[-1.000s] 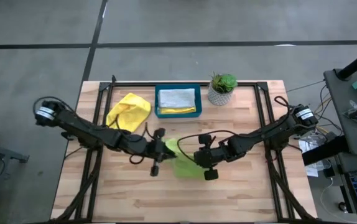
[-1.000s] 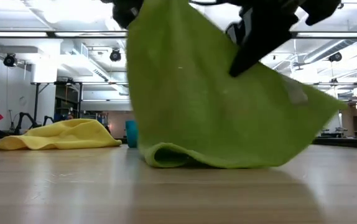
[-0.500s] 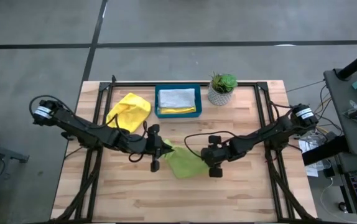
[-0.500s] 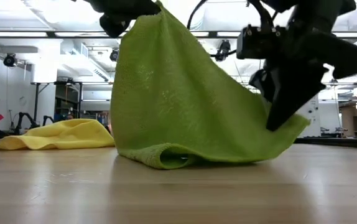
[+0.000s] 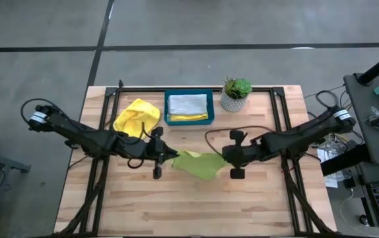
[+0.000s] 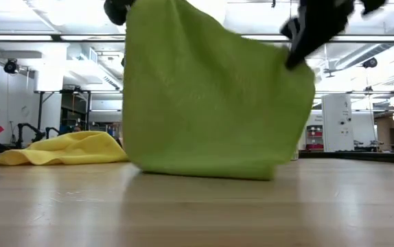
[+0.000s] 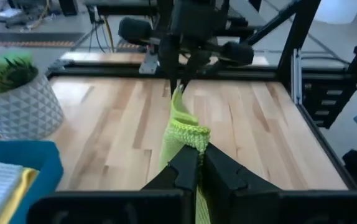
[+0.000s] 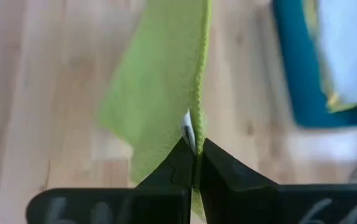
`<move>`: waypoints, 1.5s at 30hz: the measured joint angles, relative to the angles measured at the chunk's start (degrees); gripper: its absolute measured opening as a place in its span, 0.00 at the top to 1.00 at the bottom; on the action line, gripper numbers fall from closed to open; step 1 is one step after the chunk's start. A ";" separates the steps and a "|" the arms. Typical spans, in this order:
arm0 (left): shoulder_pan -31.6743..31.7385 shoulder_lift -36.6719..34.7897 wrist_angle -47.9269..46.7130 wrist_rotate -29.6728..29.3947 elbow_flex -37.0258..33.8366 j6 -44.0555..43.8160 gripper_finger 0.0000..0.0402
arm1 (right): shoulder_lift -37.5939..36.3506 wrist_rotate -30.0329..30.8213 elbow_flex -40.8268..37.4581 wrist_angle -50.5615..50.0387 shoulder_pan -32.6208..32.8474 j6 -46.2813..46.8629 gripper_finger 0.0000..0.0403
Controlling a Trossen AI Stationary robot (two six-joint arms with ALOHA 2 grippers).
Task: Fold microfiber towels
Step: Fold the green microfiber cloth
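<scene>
- Lime green towel: hangs stretched between the two pincers over the middle of the counter. In the low view its lower edge touches or nearly touches the wood; which of the two cannot be told.
- Left pincer: clamped on the towel's upper corner on the left side. The left wrist view shows both fingers pressed together over the hem.
- Right pincer: clamped on the opposite upper corner. The right wrist view shows the fingers closed on the cloth edge beside a small white label.
- Handling, judged: the cloth is light and limp. It drapes and creases under its own weight and gives no support between the grip points. The nap should give the fingers good friction, so slip is unlikely while both corners are pinched.
- Grip points, judged: take corners or the hem, where the stitched edge is thickest. A hold in mid-panel would bunch the cloth and spoil the fold line.
- Yellow towel: crumpled in a heap near the far-left part of the counter, not yet folded, clear of both pincers.
- Teal tray: at the middle of the far edge, holding folded cloths, a pale one over a yellow one.
- Potted plant: just beside the tray, toward the far-right corner.
</scene>
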 joint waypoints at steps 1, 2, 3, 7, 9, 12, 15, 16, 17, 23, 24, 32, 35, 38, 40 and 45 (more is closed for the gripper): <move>0.24 -0.97 -0.41 0.04 0.00 0.16 1.00 | -1.00 0.46 1.07 -0.59 -0.10 -1.01 0.98; 0.33 -2.00 -1.28 0.04 0.00 0.18 1.00 | -1.68 1.03 2.29 -1.50 -0.22 -2.22 0.98; 0.33 -2.96 -1.73 0.04 -0.02 0.22 1.00 | -2.14 1.50 3.57 -2.19 -0.40 -3.39 0.98; 0.72 -6.68 -4.29 0.04 -0.02 2.81 1.00 | -3.00 4.79 8.81 -5.49 -1.13 -8.77 0.98; 1.27 -8.30 -5.53 0.10 -0.02 3.92 1.00 | -3.03 6.82 11.51 -7.21 -1.71 -11.28 0.98; 2.10 -10.67 -6.40 0.09 -0.02 4.60 1.00 | -2.39 11.59 15.59 -10.34 -2.86 -13.91 0.98; 2.59 -11.51 -5.06 -0.15 0.00 4.75 1.00 | -1.83 21.00 18.75 -12.08 -2.98 -15.58 0.98; 2.59 -11.64 -5.16 -0.74 0.00 5.31 1.00 | -1.83 21.05 19.76 -12.11 -3.16 -16.76 0.98; 2.59 -11.66 -5.41 -1.71 0.00 5.90 1.00 | -1.85 19.58 20.90 -12.06 -3.41 -18.15 0.98; 2.61 -10.96 -5.43 -10.23 0.00 9.29 1.00 | -1.41 17.54 26.37 -11.63 -4.40 -21.62 0.98; 2.61 -10.66 -5.52 -10.23 0.00 10.13 1.00 | -1.41 16.06 26.84 -11.63 -4.58 -22.44 0.98; 3.32 -11.13 -6.59 -10.23 0.00 14.74 1.00 | -1.31 16.04 26.44 -14.07 -6.73 -23.06 0.98; 4.48 -12.87 -9.57 -10.21 0.00 15.18 1.00 | -1.21 15.98 25.93 -14.63 -8.19 -23.04 0.98; 6.33 -14.73 -13.76 -10.17 0.00 15.29 1.00 | -1.02 16.11 25.84 -14.52 -10.00 -23.50 0.98; 7.25 -15.95 -15.77 -10.12 0.00 15.31 1.00 | -0.98 16.25 25.81 -14.26 -10.94 -23.62 0.98; 7.22 -19.64 -18.43 -8.68 0.00 14.77 1.00 | -0.98 14.22 25.79 -16.80 -11.21 -21.80 0.98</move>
